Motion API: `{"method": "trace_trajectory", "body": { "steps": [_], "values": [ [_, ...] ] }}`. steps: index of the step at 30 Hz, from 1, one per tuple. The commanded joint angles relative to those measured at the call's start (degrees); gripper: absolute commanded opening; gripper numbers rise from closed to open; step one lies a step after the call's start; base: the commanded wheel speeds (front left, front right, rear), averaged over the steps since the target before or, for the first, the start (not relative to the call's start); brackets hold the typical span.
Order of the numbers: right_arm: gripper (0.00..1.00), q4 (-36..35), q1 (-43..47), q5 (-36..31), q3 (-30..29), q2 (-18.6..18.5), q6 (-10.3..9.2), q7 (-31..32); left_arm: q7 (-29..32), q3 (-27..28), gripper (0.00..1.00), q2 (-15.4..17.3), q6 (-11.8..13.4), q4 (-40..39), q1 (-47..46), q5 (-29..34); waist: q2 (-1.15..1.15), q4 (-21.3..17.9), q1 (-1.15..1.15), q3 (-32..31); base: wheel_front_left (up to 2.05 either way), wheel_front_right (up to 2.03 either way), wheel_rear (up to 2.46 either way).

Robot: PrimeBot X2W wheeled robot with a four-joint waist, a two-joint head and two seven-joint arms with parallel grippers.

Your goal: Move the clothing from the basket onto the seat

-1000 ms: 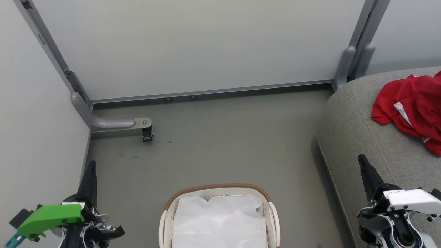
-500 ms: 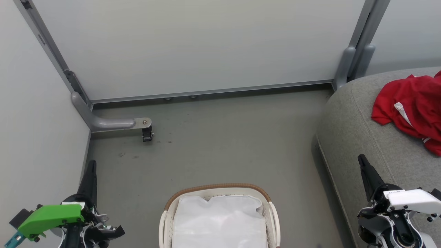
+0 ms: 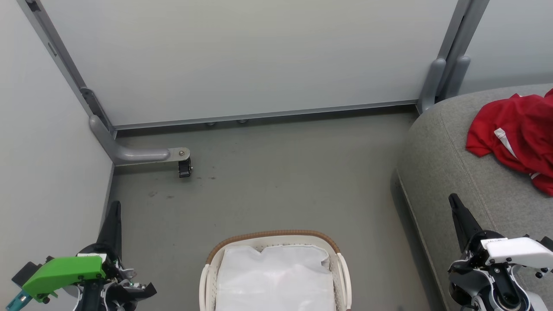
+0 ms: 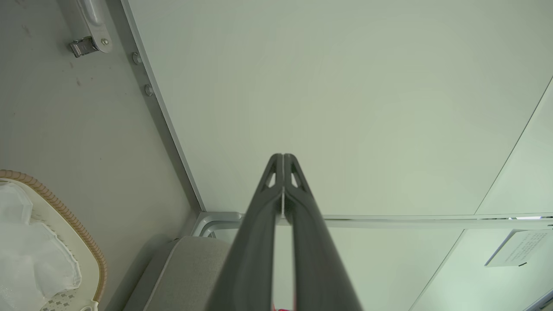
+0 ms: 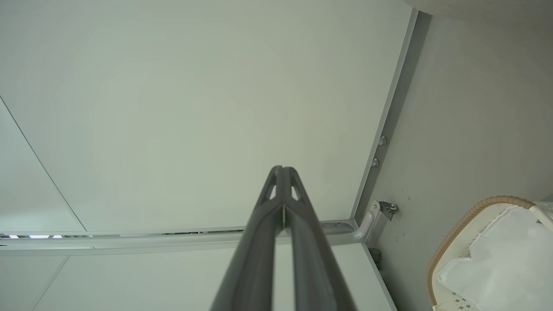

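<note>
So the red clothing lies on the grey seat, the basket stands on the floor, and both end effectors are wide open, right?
Not open: the wrist views show the left end effector and the right end effector shut, fingers pressed together. The red clothing does lie on the grey seat, and the basket stands on the floor.

Both arms are hovering low at the robot's sides; the left gripper [image 3: 114, 211] and the right gripper [image 3: 456, 205] are pointing forward, each with its fingers pressed together.
</note>
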Motion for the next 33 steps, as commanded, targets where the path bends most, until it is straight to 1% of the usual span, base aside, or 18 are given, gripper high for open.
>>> {"method": "trace_trajectory", "body": {
  "steps": [1,33],
  "values": [
    [0.00,-0.20,-0.48,0.21,-0.11,-0.35,0.00,0.06,0.13,0.04,0.00,0.00,-0.29,-0.09,-0.63,-0.28,0.00,0.00,0.00,0.00,0.00,0.00,0.00],
    [0.00,-0.19,-0.48,0.21,-0.11,-0.35,0.00,0.07,0.13,0.04,0.00,0.00,-0.29,-0.09,-0.63,-0.28,0.00,0.00,0.00,0.00,0.00,0.00,0.00]
  ]
}}
